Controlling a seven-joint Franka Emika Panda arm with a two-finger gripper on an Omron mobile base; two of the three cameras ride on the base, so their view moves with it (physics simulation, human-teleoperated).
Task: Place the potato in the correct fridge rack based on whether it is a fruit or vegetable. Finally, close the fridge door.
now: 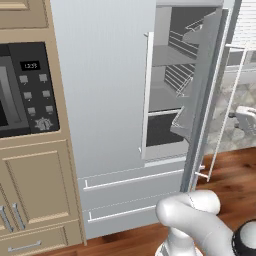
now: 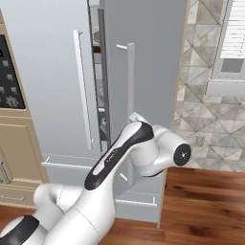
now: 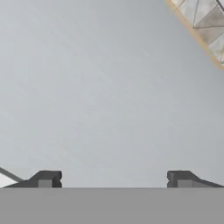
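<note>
Fridge door (image 1: 207,95) hanging partly ajar, pale grey fridge rack (image 1: 172,56) showing through the gap. Gripper (image 3: 113,179) released, fingertips (image 3: 46,178) spread wide with nothing between, facing the door's plain grey outer face up close. Can't make out the potato.

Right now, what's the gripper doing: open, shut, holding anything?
Gripper: open, jaws wide apart, nothing between them, facing the grey outer face of the fridge door.

pale grey fridge rack (image 1: 172,56)
</note>
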